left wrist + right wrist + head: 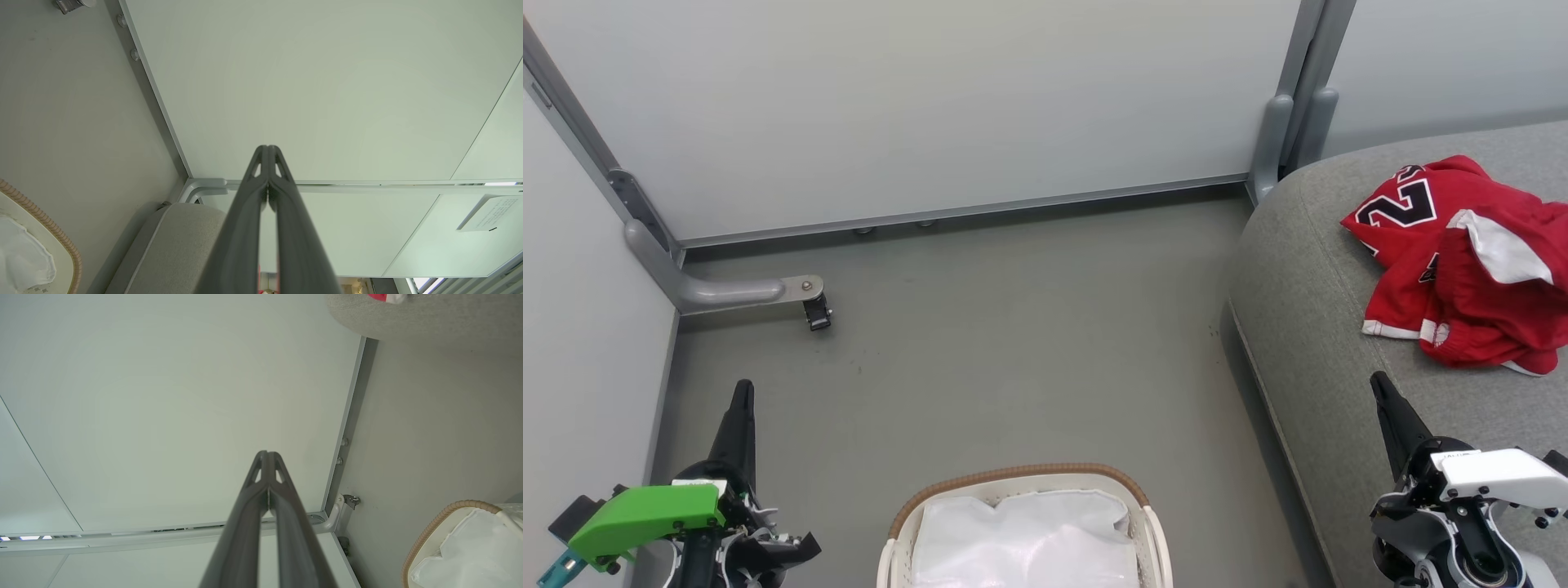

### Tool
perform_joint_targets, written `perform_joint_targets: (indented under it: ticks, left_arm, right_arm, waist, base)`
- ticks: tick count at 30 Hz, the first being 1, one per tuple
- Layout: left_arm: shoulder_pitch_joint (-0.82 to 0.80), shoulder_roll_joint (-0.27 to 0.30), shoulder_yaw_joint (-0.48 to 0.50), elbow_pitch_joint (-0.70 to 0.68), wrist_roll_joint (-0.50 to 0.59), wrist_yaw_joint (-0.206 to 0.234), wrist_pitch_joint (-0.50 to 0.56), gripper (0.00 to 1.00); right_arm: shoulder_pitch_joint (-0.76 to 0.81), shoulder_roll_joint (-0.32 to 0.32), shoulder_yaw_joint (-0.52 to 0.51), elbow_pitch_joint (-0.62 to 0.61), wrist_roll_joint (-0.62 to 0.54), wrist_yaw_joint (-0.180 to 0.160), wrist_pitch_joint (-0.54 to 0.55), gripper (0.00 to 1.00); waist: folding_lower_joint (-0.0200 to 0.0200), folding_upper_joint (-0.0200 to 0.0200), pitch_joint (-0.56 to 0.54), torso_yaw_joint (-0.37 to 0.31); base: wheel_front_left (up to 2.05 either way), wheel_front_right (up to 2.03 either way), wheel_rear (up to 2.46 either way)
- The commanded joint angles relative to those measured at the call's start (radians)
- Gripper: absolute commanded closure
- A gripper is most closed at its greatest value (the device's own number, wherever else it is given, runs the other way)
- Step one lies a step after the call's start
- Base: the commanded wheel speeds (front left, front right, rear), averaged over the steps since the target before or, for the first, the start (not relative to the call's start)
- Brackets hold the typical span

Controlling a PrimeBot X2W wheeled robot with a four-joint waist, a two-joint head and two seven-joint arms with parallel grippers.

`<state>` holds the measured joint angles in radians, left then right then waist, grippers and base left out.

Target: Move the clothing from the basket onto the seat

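The left gripper [742,390] rises from a green housing [645,516] at the lower left, over the floor [1013,327]. Its two dark fingers are pressed together along their length with nothing between them; the left wrist view shows this plainly, their tips against a pale wall panel [327,81].

To its right, on the floor, stands the basket [1013,475]. Its brown woven rim curves round a crumpled white liner [1025,539], and no red cloth shows inside it.

Further right, the right gripper [1377,380] points up over the near part of the seat [1307,269]. Its fingers are also closed on each other and hold nothing, as the right wrist view shows.

The clothing [1462,269] lies in a loose heap on the grey seat, in from its floor-side edge and not far from its rounded far corner. The jersey [1401,204] is on the left of the heap, black numerals up. The second red garment [1494,302] overlaps it on the right, with a white panel showing. The heap lies apart from the right gripper.
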<state>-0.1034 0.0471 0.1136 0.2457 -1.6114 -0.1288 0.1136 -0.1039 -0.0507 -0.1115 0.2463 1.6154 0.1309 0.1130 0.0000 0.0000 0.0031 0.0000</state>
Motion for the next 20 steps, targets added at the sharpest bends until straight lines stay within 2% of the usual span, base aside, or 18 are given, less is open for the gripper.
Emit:
perform_joint_targets:
  ticks: [1, 20]
  left_arm:
    - [-0.011, 0.006, 0.002, -0.002, -0.003, -0.004, 0.004, 1.00]
    - [-0.011, 0.006, 0.002, -0.002, -0.003, -0.004, 0.004, 1.00]
  right_arm:
    - [-0.008, -0.003, -0.003, -0.003, -0.002, 0.000, 0.003, 1.00]
    - [-0.008, -0.003, -0.004, -0.003, -0.003, 0.000, 0.003, 1.00]
  waist:
    - [0.0000, 0.0000, 0.000, 0.000]
    - [0.0000, 0.0000, 0.000, 0.000]
  base:
    - [0.00, 0.00, 0.00]
    - [0.00, 0.00, 0.00]
